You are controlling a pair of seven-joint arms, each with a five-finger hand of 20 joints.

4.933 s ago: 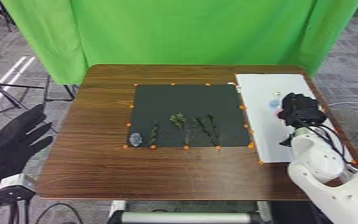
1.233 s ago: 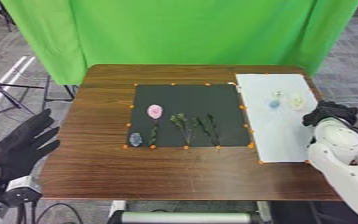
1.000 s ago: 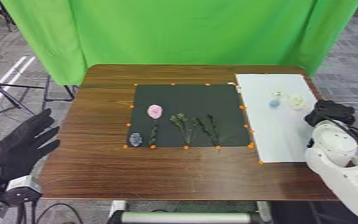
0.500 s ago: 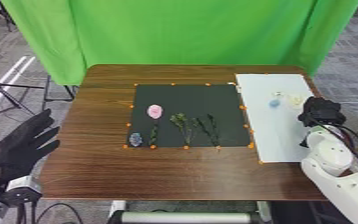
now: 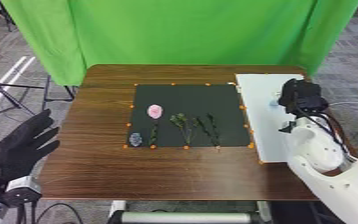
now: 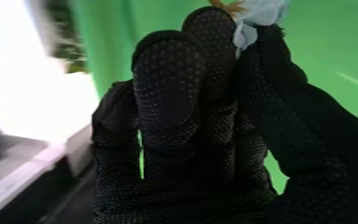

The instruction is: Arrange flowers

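Observation:
In the head view my right hand [image 5: 302, 95] is over the white sheet [image 5: 270, 137]. In the right wrist view a pale flower [image 6: 258, 14] is pinched between the fingertips and thumb of my right hand [image 6: 180, 130]. A light-blue flower [image 5: 274, 103] lies on the sheet beside the hand. On the black mat [image 5: 184, 95] are a pink flower [image 5: 155, 111] above a narrow green stem [image 5: 154, 134], leafy sprigs [image 5: 181, 121], a dark green sprig [image 5: 213, 127] and a blue-grey flower [image 5: 135, 139]. My left hand [image 5: 17, 150] is left of the table, fingers straight.
The brown wooden table [image 5: 171, 175] extends around the mat and sheet. Small orange markers [image 5: 187, 147] line the mat's edges. A green curtain [image 5: 193, 32] hangs behind the table's far edge, and a tripod [image 5: 2, 90] stands on the floor at the left.
The pink flower now lies on the mat, where it was not at the earliest frame. Over the last second my right hand has moved from the sheet's right edge inward and away over the sheet.

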